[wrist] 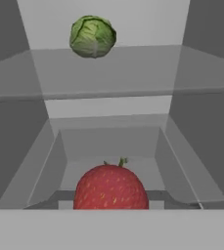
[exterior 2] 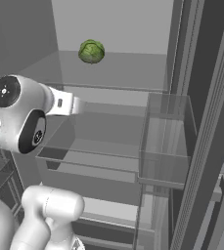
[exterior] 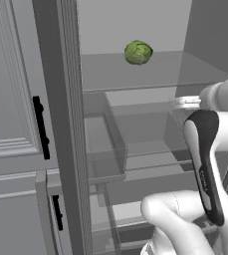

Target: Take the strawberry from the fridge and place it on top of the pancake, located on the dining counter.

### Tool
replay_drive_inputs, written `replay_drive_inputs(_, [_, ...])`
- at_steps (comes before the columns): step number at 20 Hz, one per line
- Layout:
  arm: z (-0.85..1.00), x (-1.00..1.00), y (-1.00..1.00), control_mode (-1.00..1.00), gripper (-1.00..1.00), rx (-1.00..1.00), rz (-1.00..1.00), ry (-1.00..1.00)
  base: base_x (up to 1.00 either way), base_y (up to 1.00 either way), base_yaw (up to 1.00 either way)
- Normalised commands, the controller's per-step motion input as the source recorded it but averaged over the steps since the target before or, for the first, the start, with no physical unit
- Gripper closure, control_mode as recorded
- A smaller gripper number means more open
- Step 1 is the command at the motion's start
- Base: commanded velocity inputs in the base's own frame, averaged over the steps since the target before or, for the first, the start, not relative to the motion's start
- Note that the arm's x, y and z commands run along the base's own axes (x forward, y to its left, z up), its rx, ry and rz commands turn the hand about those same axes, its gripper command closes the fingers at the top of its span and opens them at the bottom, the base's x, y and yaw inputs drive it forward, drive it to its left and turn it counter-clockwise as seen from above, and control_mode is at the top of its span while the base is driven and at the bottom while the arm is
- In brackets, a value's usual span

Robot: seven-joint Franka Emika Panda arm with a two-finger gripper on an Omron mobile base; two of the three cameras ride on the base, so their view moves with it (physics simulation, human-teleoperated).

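Note:
The strawberry (wrist: 111, 189), red with a small green stalk, sits low and very close in the hand view, right where my fingers meet. It hangs above the floor of a clear bin inside the open fridge (exterior: 135, 74). My gripper (exterior 2: 78, 105) reaches into the fridge at middle-shelf height, its fingertips hidden, and it looks shut on the strawberry. The pancake and the dining counter are out of view.
A green leafy ball (wrist: 92, 36) lies on the glass shelf (exterior 2: 113, 73) above. A clear door bin (exterior 2: 165, 146) juts out on the right. Grey panelled cabinets (exterior: 11, 99) with black handles stand left of the fridge. My own arm (exterior: 205, 164) crosses the lower shelves.

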Motion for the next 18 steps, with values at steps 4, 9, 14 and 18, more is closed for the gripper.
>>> replay_drive_inputs(4, [-0.68, -0.9, 0.02, -1.0, 1.0, -0.02, 0.0, 0.1, 0.0, 0.0, 0.0])
replay_drive_inputs(9, [-0.58, -0.55, 0.02, -1.0, 1.0, -0.05, 0.0, 0.1, 0.0, 0.0, 0.0])
replay_drive_inputs(14, [-0.37, -0.08, 0.1, -1.0, 1.0, -0.06, 0.0, 0.03, 0.0, 0.0, 0.0])
replay_drive_inputs(18, [-0.14, 0.0, 0.08, -1.0, 1.0, 0.0, 0.0, 0.0, 0.0, 0.0, 0.0])
